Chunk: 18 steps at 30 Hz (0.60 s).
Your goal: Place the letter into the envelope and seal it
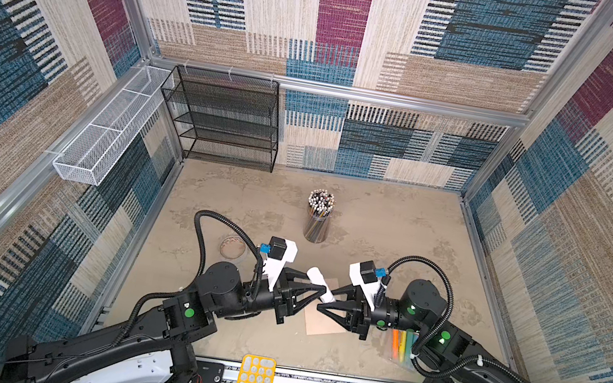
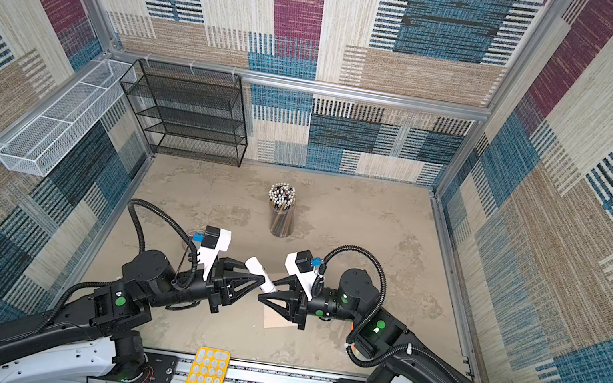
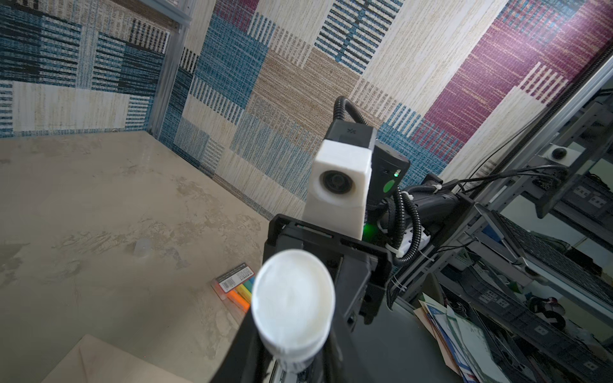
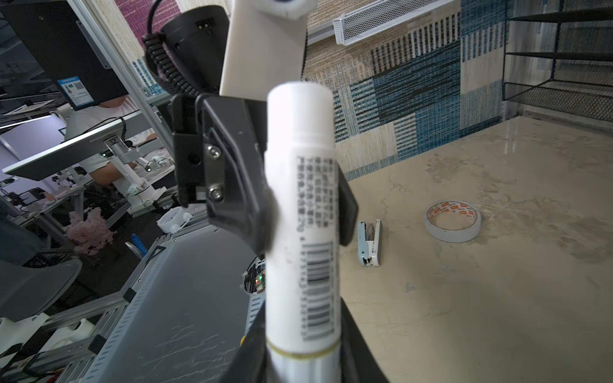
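Hanging above the envelope [image 1: 324,325] in both top views, a glue stick [image 1: 316,278] is shared by the two arms: the left gripper [image 1: 322,289] is clamped on its barrel, and the right gripper [image 1: 326,300] has its fingers set close round the end nearer the robot's base. The likely trouble is a crooked pull: if the arms draw apart off the stick's axis, the cap may jam, or the smooth barrel may slide from one grip and drop onto the paper. The envelope lies flat on the table [image 1: 396,224], directly under both grippers and largely covered by them. Its long axis seems to run away from the robot's base, slightly skewed, and where the flap points I cannot tell. The letter shows nowhere; it may be inside.

In the left wrist view the glue stick [image 3: 292,298] turns its round end to the lens, so its axis points back along that arm. A corner of the envelope [image 3: 99,361] lies on the table beneath.

In the right wrist view the glue stick [image 4: 302,215] runs lengthwise away from the camera. The left arm's fingers [image 4: 245,205] pinch its middle and the right arm's own press its sides below a gold band, which I take for the cap joint, and so short a hold could slip
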Each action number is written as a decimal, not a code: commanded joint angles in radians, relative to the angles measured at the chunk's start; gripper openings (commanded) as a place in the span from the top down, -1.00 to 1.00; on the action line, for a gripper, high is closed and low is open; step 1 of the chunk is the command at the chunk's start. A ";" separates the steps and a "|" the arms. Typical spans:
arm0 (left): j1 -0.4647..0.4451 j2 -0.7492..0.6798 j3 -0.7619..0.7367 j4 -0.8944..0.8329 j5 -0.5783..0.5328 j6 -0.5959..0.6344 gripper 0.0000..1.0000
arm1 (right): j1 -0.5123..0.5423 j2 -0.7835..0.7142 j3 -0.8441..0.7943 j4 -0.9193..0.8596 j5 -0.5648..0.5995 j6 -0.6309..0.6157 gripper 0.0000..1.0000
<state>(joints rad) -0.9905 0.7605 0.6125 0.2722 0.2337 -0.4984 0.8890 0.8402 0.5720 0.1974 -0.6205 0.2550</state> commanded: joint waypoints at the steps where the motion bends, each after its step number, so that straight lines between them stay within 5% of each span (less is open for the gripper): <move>1: 0.006 0.005 0.011 -0.091 -0.197 0.019 1.00 | 0.002 0.016 0.032 0.012 0.033 -0.007 0.69; 8: 0.003 0.033 0.044 -0.155 -0.292 0.002 1.00 | 0.053 0.057 0.091 -0.083 0.210 -0.076 0.79; 18: 0.004 0.055 0.040 -0.166 -0.397 -0.049 1.00 | 0.231 0.159 0.178 -0.179 0.622 -0.160 0.82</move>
<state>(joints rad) -0.9913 0.8059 0.6529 0.1516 -0.0166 -0.5392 1.0912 0.9874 0.7273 -0.0200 -0.0723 0.1413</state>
